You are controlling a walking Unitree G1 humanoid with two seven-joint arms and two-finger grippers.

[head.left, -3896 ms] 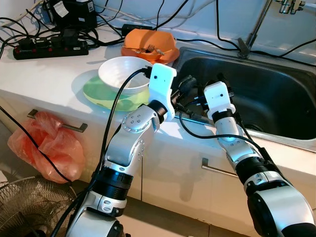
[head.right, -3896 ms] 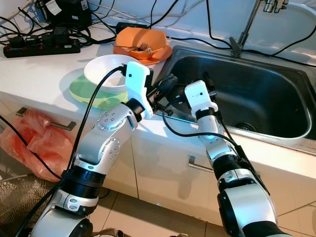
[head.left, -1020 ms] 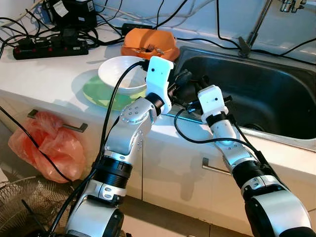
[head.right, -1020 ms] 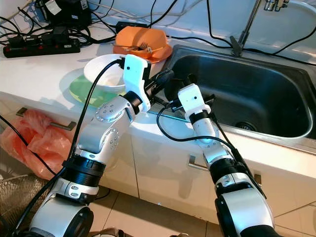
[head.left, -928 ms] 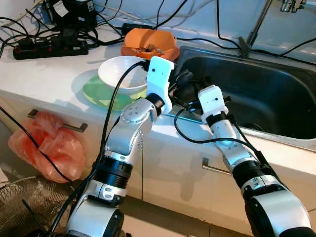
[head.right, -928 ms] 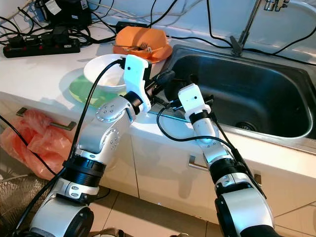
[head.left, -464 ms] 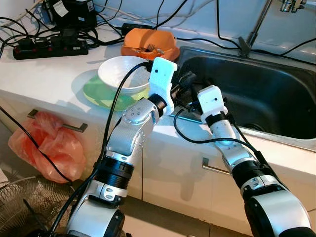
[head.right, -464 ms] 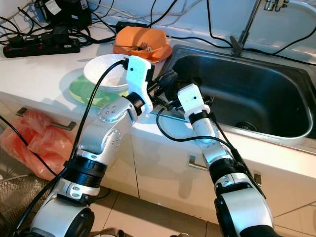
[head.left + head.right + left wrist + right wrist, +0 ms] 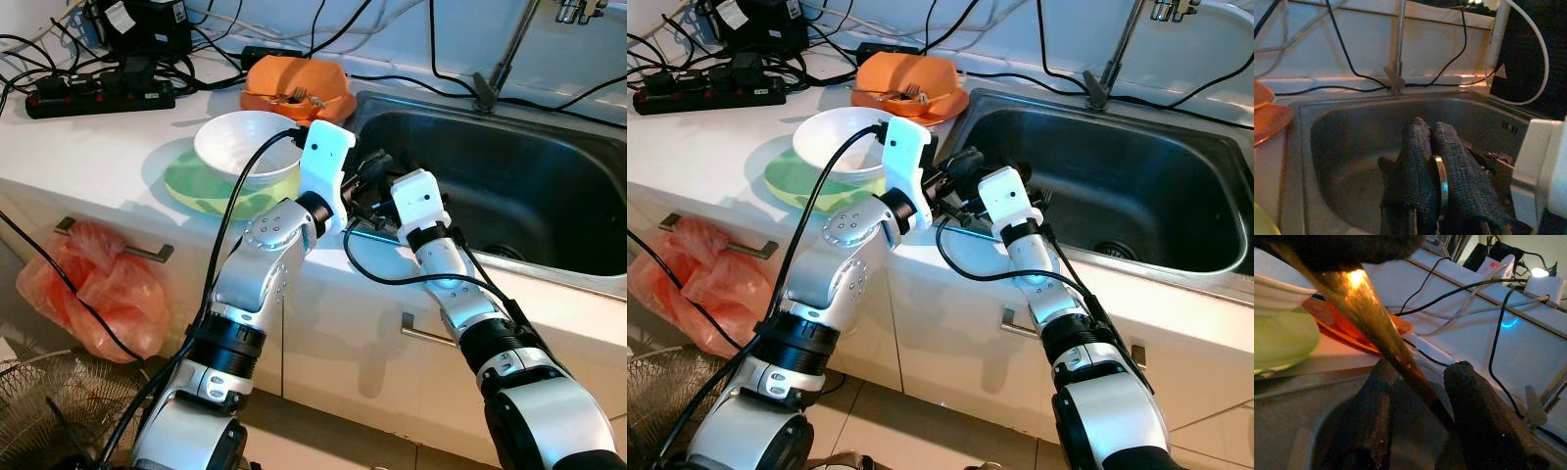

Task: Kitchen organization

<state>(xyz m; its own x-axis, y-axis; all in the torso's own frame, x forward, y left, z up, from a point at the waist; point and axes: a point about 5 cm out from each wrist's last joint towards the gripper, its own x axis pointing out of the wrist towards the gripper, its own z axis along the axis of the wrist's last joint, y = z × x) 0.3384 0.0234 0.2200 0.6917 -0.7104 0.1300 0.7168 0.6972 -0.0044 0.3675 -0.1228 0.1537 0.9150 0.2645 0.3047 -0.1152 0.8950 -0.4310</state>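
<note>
The metal utensil point(image 9: 1376, 323) hung over the near left corner of the sink point(image 9: 509, 186), between the two tools. In the right wrist view it showed as a slim, shiny, tapering handle running down at a slant; what kind of utensil it was could not be told. The left tool point(image 9: 1429, 128) had its two black fingers pressed close together, with a thin curved metal edge pinched between them, so it held the utensil. The right tool point(image 9: 1422, 369) stood just beside it with its fingers point(image 9: 1471, 396) spread apart, one on each side of the handle; whether they touched the metal could not be told. Both arms reached in from the front edge of the white surface point(image 9: 88, 147), and their wrists nearly met above the sink's rim.

Just left of the tools a white bowl point(image 9: 245, 147) sat on a green plate point(image 9: 196, 186). Behind these, beside the sink's far left corner, stood an orange dish point(image 9: 294, 83) with a fork lying in it. A black power strip point(image 9: 98, 98) and tangled cables lay at the back left of the surface. The faucet point(image 9: 505, 59) rose behind the sink. Below the surface an orange plastic bag point(image 9: 88, 294) hung by a cupboard handle.
</note>
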